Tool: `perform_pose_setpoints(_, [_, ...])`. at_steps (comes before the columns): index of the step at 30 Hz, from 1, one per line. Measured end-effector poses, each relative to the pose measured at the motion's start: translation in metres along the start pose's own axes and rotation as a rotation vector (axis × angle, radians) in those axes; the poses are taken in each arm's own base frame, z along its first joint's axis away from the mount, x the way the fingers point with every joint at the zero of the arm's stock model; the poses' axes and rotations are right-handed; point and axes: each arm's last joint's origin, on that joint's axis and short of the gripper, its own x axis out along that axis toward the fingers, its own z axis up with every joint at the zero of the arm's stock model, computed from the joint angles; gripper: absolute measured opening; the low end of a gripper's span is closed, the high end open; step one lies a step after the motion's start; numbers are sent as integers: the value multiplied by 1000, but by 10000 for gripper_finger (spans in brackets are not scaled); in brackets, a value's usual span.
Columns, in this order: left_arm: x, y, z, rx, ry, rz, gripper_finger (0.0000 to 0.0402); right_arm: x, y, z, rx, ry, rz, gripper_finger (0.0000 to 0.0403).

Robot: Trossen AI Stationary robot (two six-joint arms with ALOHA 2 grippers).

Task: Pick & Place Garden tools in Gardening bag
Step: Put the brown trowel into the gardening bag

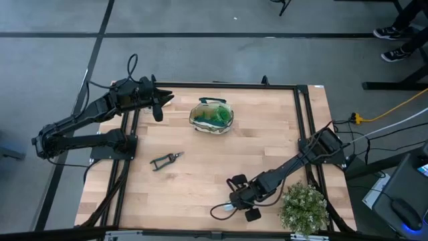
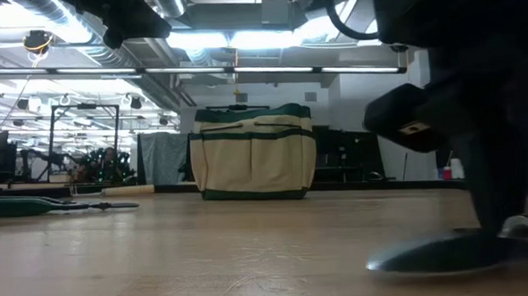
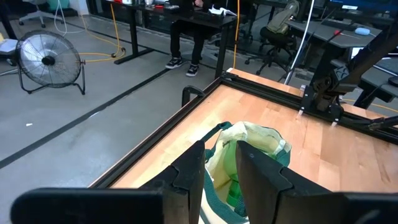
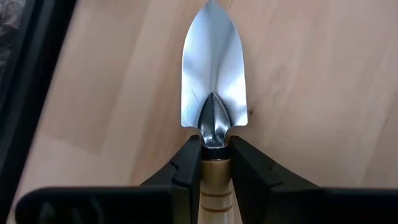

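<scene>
Two hands are in play, but only the right hand (image 4: pixel 216 167) is working: low over the near edge of the worktop (image 1: pixel 221 174), just beside the potted plant (image 1: pixel 304 207), its fingers (image 4: pixel 186 168) pinch the silver trowel (image 4: pixel 213 71) at the neck where the blade meets the pale wooden handle. The grip looks narrow and sits on a smooth, rounded ferrule, so my worry is that the trowel could pivot or slide out on the way, its blade being the heavier-looking end; a tilted blade could also catch the rim of the gardening bag (image 1: pixel 212 116) rather than drop inside. The bag stands well apart, toward the far side of the worktop, a cream canvas tote with dark green trim and side pockets, already holding something green, which leaves less free opening. The trowel's blade is bright, pointed and dished, lying flat against the wood. The black pruning shears (image 1: pixel 166 160) lie on the worktop between the two arms, not yet collected. The left hand (image 3: pixel 219 167) hovers beside the bag at the far left edge, fingers slightly parted around nothing, and could crowd the drop if both meet there.
</scene>
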Motion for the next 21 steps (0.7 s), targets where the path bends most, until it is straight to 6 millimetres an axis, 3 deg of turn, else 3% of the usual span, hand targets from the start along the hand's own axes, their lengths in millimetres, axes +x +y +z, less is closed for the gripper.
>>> perform_pose_setpoints(21, [0,0,0,0,0,0,86,-1,-6,2,22,-3,2,69])
